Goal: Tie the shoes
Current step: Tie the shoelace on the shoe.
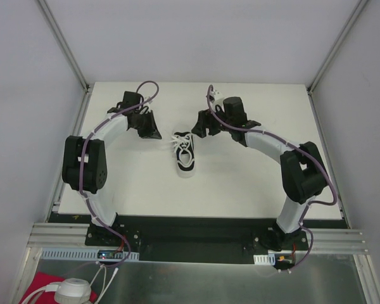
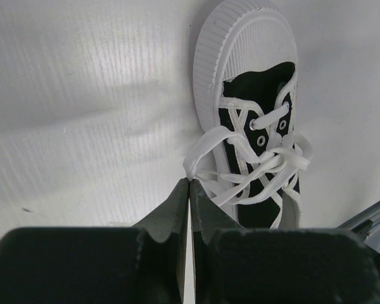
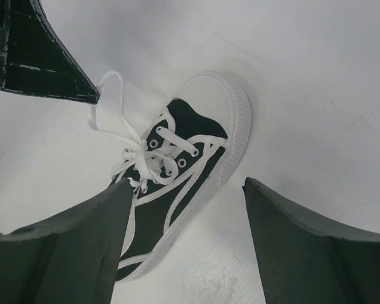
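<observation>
The shoe (image 1: 185, 155), a small black sneaker with a white sole, lies mid-table with its toe away from the arm bases. Its white laces (image 1: 177, 137) are knotted over the tongue. My left gripper (image 1: 156, 133) is to the shoe's left, and in the left wrist view the left gripper (image 2: 190, 181) is shut on a loop of lace (image 2: 206, 142) drawn sideways from the shoe (image 2: 240, 50). In the right wrist view my right gripper (image 3: 185, 183) is open just above the shoe (image 3: 158, 215), empty. The lace loop (image 3: 104, 104) runs up to the left gripper's fingertips (image 3: 82, 88).
The white table (image 1: 240, 177) is walled by grey panels left, right and behind. Both arm bases sit on a black rail (image 1: 196, 231) at the near edge. A white device and a red cloth (image 1: 44, 285) lie below the table edge.
</observation>
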Robot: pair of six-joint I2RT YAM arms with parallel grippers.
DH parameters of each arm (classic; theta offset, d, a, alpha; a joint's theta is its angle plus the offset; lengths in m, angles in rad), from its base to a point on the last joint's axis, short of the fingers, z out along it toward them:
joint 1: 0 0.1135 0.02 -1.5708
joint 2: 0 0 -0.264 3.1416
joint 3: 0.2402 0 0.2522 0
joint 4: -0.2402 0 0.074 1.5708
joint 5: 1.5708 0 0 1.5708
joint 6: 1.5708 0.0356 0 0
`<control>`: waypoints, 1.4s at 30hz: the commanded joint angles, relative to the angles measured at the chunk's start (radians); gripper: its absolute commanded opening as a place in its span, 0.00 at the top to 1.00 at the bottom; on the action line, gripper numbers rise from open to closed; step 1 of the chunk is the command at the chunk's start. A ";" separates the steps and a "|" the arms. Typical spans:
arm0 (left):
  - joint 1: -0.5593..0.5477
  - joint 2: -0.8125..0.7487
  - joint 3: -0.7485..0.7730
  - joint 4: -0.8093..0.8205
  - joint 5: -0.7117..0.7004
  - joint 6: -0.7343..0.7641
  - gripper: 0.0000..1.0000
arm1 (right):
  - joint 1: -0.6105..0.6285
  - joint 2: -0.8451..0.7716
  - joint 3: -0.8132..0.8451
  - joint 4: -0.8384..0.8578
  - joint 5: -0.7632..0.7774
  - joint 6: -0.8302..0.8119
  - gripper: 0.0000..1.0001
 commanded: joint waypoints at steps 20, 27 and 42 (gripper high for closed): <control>-0.034 0.029 0.058 -0.007 0.015 -0.002 1.00 | -0.031 0.171 0.028 0.179 -0.223 0.423 0.37; -0.034 0.025 0.055 -0.007 0.016 0.000 1.00 | -0.049 0.201 -0.049 0.358 -0.220 0.616 0.41; -0.034 0.024 0.051 -0.007 0.012 0.004 1.00 | -0.054 0.243 -0.115 0.582 -0.283 0.781 0.52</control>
